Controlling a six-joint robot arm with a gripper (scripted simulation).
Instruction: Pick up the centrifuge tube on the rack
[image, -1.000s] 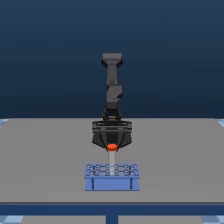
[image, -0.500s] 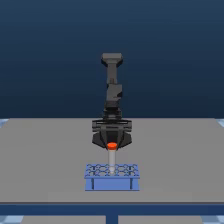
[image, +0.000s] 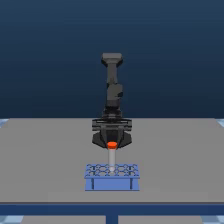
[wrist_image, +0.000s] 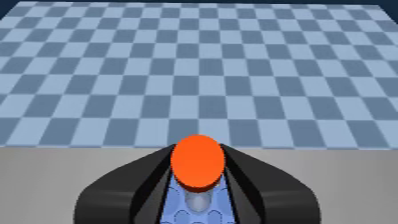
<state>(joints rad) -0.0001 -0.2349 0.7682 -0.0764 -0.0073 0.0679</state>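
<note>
Gripper (image: 112, 145) clamping narrow on centrifuge tube (image: 112, 157) cap, tube hanging upright above rack (image: 112, 177), frame centre-bottom, grey table (image: 45, 160).

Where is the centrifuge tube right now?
In the exterior view's centre, the centrifuge tube hangs upright from the gripper, its tip at the blue rack's top.

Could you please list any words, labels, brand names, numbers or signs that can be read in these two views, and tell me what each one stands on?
None: no readable text, number or sign shows in either view.
The low blue rectangular tube rack, the slender translucent whitish centrifuge tube with its round orange-red cap, the black gripper around that cap and the grey table are all plain.
The chequered floor in the wrist view bears a pattern only.
</note>
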